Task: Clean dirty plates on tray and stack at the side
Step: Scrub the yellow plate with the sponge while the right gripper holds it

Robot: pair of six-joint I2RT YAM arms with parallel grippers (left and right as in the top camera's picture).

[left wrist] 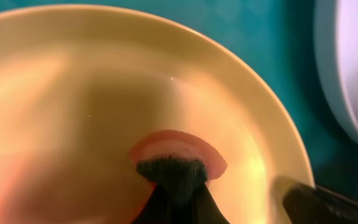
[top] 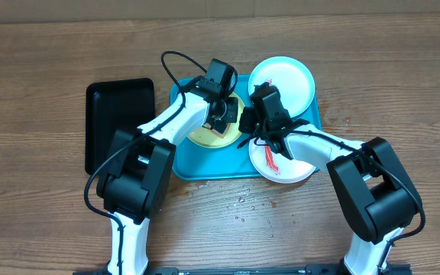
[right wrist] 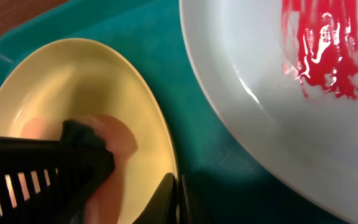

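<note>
Yellow plate: it lies on the left half of the tray. Both arms reach over it.
Sponge: it is pink and white with a dark green side. It presses down on the inside of the yellow plate, near the middle.
Left pincer: it is closed on the sponge and holds it from above.
Right pincer: its two fingers are squeezed tight together right at the edge of the yellow plate. The rim looks pinched between them.
White plate: it sits at the front right corner of the tray, partly under the right arm. It is just beside the yellow plate but does not touch it.
Red smear: bright red streaks lie on the white plate.
Blue-rimmed plate: it sits at the back right corner of the tray. Its white middle has red streaks on it.
Tray: it is big, blue-green, and has round corners. It rests in the middle of the table.
Black tray: it is smaller and lies on the table just left of the blue-green tray, with nothing on it.
Specks: a few tiny spots dot the table near the front of the tray.
</note>
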